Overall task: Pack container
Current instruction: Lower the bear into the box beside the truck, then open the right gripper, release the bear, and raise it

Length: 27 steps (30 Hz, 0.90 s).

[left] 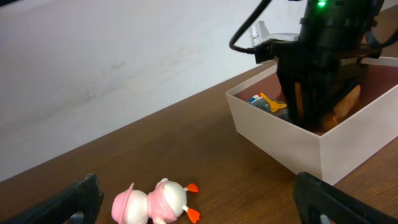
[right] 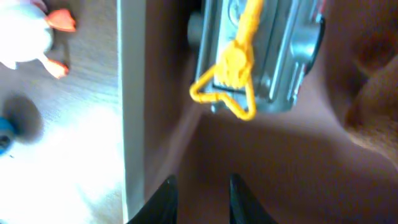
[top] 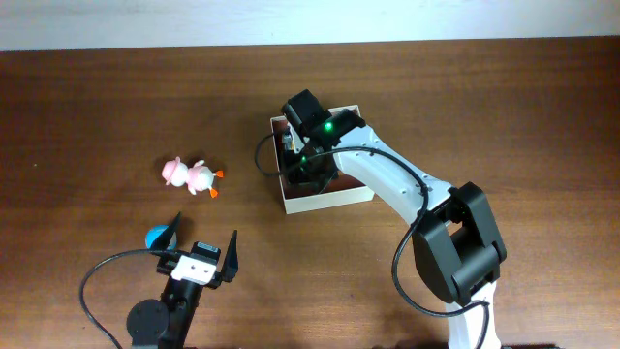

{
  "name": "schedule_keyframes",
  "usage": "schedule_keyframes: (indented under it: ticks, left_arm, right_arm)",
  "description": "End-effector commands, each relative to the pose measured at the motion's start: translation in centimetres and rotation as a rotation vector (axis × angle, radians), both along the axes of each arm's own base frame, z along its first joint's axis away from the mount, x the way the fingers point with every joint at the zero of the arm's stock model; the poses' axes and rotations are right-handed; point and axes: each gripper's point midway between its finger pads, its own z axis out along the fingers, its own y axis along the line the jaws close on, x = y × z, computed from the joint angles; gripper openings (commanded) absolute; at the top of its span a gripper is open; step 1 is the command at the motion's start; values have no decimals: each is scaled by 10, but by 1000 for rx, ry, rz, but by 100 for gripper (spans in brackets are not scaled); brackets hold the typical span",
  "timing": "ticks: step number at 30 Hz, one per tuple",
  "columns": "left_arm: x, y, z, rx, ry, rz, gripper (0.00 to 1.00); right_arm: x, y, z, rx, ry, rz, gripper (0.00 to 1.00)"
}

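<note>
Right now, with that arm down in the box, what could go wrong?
The right gripper sits low in the box, close to its wall; lifting off-line, it might catch the wall and drag the box. The grey toy lies just ahead of it, so the yellow loop could snag. The left gripper might knock the blue toy beside it when reaching for the duck.
</note>
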Motion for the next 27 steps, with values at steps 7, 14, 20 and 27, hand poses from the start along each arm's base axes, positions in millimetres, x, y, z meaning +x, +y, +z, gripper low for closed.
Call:
schedule_keyframes:
  ticks: [7, 14, 20, 27]
  left_arm:
    - [0, 1, -1, 5, -2, 7, 100]
    - [0, 1, -1, 5, -2, 7, 100]
    - [0, 1, -1, 5, -2, 7, 100]
    - [0, 1, -1, 5, -2, 7, 100]
  right_arm:
    - [6, 21, 24, 126, 8, -93, 22]
    - [8, 29, 26, 148, 7, -127, 22]
    - [15, 37, 32, 190, -8, -155, 22]
    - [20, 39, 35, 209, -7, -189, 21]
